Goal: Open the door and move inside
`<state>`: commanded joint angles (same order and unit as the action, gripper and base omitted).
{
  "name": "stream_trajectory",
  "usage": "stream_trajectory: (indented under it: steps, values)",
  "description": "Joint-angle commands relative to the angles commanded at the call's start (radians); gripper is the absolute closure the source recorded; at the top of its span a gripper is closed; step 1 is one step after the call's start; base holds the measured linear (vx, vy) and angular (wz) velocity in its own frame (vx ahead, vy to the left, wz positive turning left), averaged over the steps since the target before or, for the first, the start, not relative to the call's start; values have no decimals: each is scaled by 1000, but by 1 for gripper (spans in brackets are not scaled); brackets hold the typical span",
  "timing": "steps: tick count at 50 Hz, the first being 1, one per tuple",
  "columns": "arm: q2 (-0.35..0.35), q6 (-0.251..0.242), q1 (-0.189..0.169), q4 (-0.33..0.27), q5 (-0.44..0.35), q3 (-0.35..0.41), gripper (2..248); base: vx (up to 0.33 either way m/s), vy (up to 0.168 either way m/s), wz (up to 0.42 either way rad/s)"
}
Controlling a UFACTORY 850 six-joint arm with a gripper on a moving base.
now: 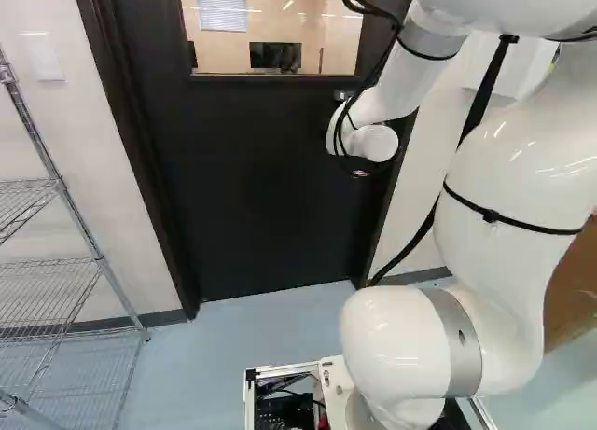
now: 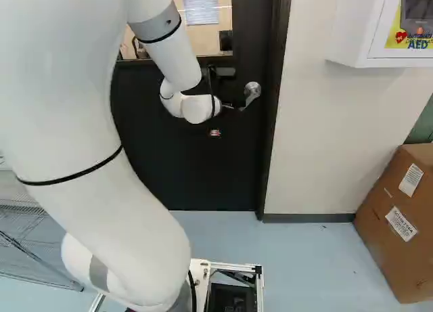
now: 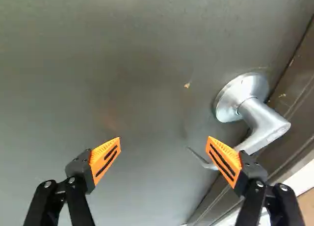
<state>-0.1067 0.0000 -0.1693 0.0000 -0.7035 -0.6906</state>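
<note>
We have our hand point(image 3: 164, 142) spread wide before the shut door point(image 1: 252, 187), the handle point(image 3: 262, 125) just to one side (nothing clamped), so opening and moving inside both look left to do

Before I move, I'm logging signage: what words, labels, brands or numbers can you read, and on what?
"AED": yellow sign on the white wall cabinet; smaller line above it too blurred.
White labels on the cardboard box: too small to read.
Red mark by the arm's wrist: too small to read.
</note>
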Motion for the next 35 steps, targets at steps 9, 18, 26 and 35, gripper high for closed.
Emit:
stream_trajectory:
  steps: [9, 18, 26, 35]
  values:
    - [-43, 0, -12, 0, 0, -25, 3, 0, 0, 0]
    - [-66, 0, -14, 0, 0, -29, 3, 0, 0, 0]
    - [-85, 0, -15, 0, 0, -30, 3, 0, 0, 0]
    - [-104, 0, -15, 0, 0, -30, 3, 0, 0, 0]
